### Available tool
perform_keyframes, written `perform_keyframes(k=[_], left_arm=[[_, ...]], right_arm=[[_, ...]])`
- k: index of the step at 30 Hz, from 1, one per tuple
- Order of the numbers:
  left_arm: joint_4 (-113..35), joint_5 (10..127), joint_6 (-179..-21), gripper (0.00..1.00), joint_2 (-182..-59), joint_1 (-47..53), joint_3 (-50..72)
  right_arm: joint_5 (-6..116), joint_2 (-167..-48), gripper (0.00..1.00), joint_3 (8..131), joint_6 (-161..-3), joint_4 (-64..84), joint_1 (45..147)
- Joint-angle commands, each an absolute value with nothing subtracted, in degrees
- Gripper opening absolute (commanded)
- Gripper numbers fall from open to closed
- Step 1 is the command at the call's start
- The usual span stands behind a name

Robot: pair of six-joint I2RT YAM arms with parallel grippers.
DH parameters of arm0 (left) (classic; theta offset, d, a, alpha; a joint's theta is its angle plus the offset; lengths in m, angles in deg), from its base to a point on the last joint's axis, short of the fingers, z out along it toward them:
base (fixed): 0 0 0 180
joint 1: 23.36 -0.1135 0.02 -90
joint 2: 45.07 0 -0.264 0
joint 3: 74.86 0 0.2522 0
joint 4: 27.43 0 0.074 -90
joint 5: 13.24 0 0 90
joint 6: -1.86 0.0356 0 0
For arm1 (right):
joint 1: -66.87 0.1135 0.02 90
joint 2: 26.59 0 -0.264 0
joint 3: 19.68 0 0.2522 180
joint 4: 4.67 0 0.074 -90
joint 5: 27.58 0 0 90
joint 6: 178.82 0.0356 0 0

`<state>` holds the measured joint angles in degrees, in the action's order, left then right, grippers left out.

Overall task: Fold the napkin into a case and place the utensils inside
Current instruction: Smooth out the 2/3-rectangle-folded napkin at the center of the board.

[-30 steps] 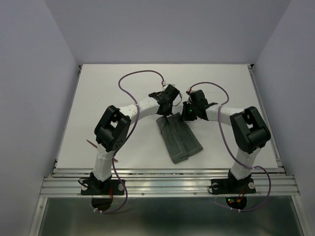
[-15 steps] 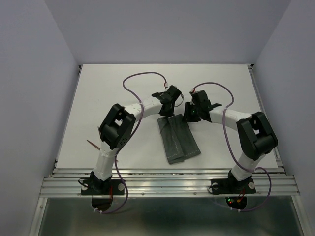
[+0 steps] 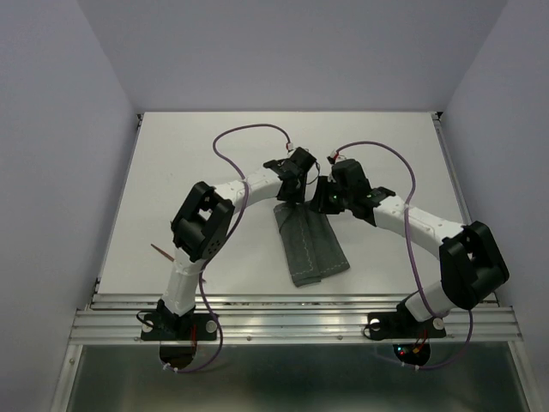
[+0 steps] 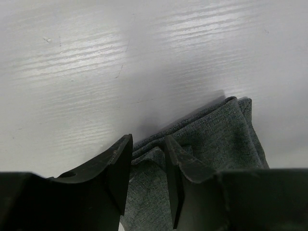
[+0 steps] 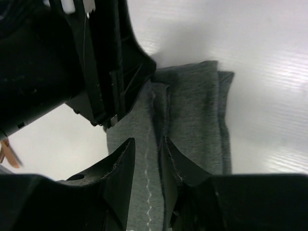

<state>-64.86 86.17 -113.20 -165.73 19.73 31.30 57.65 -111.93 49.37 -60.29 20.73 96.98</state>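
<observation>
Lying folded in a narrow strip, the napkin sits central on the tabletop, both tools at its far end. On the left tool, jaws apart, straddling a raised fold. On the right tool, jaws apart over the stitched hem.

Left arm, right arm: jaws slightly parted.

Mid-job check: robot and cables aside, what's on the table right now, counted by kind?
Napkin: 1
Utensil: 1 in sight, partly hidden
Total: 2
</observation>
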Motion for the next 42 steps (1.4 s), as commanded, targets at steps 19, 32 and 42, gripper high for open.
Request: perform_keyframes(k=[19, 32, 42], left_arm=[[-65.2, 84.5, -116.4, 0.43, -150.8, 16.3, 26.7], [-59.0, 75.4, -116.5, 0.28, -148.5, 11.9, 14.9], [-56.0, 71.1, -114.8, 0.19, -152.8, 11.8, 15.6]], right_arm=[[57.6, -116.8, 0.38, 49.5, -57.4, 19.3, 102.2], [61.5, -124.5, 0.38, 57.2, -59.1, 19.7, 102.2], [65.6, -128.5, 0.26, 60.1, -57.4, 19.3, 102.2]])
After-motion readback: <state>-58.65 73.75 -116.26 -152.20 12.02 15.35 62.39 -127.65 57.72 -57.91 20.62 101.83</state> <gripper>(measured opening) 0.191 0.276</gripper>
